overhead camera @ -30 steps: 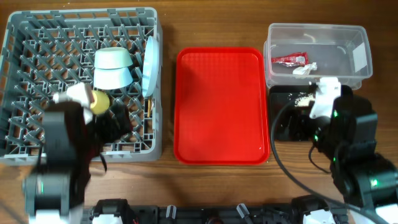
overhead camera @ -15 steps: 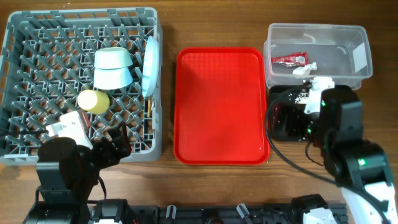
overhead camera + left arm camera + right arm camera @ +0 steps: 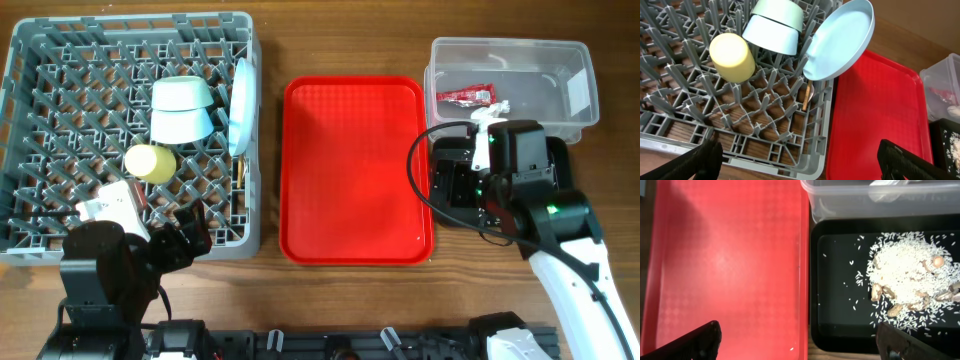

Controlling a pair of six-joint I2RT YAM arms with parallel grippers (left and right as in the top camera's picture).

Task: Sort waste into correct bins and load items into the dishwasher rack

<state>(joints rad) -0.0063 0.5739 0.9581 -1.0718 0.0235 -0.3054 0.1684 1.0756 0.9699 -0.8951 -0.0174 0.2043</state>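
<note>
The grey dishwasher rack (image 3: 30, 60) holds two mint-green bowls (image 3: 182, 95) (image 3: 182, 125), the pale-blue plate (image 3: 240, 105) on edge, the yellow cup (image 3: 150, 162) and a wooden chopstick (image 3: 805, 98). The fork is not in view. My left gripper (image 3: 800, 165) is open and empty above the rack's front right corner (image 3: 185, 235). The clear tub (image 3: 510, 50) holds the red wrapper (image 3: 465, 97) and the white scrap (image 3: 490, 112). The black tray (image 3: 840, 325) holds rice and food scraps (image 3: 900, 270). My right gripper (image 3: 800, 342) is open and empty over the border between the red tray and the black tray.
The red serving tray (image 3: 355, 170) lies between the rack and the bins, with a stray rice grain (image 3: 791, 348) near its front right edge. The right arm's black cable (image 3: 425, 200) loops over the tray's right edge. The wooden table (image 3: 270, 60) shows around everything.
My left arm has drawn back from over the rack toward the front edge, leaving the yellow cup in the rack. My right arm has shifted left over the black tray.
</note>
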